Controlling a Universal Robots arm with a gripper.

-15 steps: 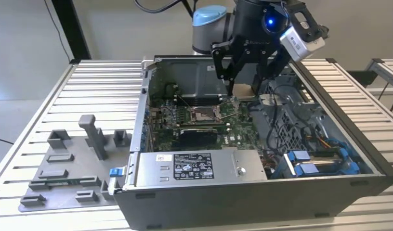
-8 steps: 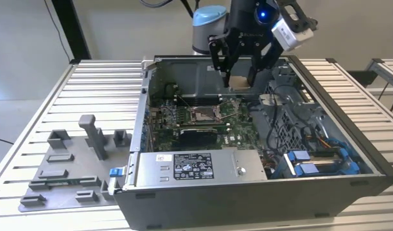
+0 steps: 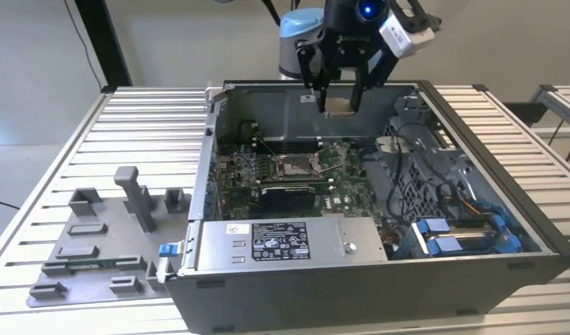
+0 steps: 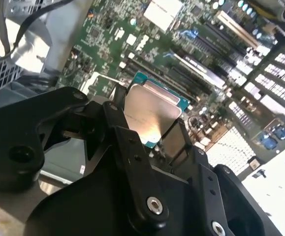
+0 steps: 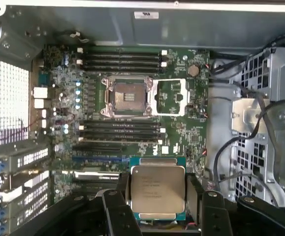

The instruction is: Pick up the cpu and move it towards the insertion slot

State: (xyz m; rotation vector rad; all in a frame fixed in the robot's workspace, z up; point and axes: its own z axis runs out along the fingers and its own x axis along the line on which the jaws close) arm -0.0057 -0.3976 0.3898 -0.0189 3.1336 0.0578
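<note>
The two black fingers [image 5: 120, 209] of the gripper [image 5: 158, 211] are closed against opposite edges of the cpu [image 5: 158, 190], which hangs between them with its pale metal top facing the first wrist view. In the second wrist view the same chip [image 4: 149, 112] shows its silvery face and a thin teal border, pinched between the finger tips [image 4: 179, 132] and clear of the board beneath.

In the exterior view the gripper [image 3: 339, 106] is held above the rear part of an open computer case [image 3: 508, 209], near the case's back wall, with the cpu [image 3: 339, 107] visible as a small light square between the fingers. The arm [image 3: 299, 42] descends from the top of that view.

The insertion slot [image 5: 126, 95] lies on the green motherboard [image 5: 181, 132] inside the case: a square socket with a metal frame and a tan centre, its load plate [image 5: 171, 97] swung open just beside it. In the exterior view the socket [image 3: 293, 165] sits below and a little toward the exterior view's left of the held chip, well apart from it. Memory slots [image 5: 117, 60] run in rows on both sides of the socket.

Outside the case, on the slatted table [image 3: 145, 118] at the exterior view's left, rests a grey fixture plate [image 3: 89, 258] bearing several grey blocks. A labelled power supply [image 3: 280, 241] occupies the near side of the case.
</note>
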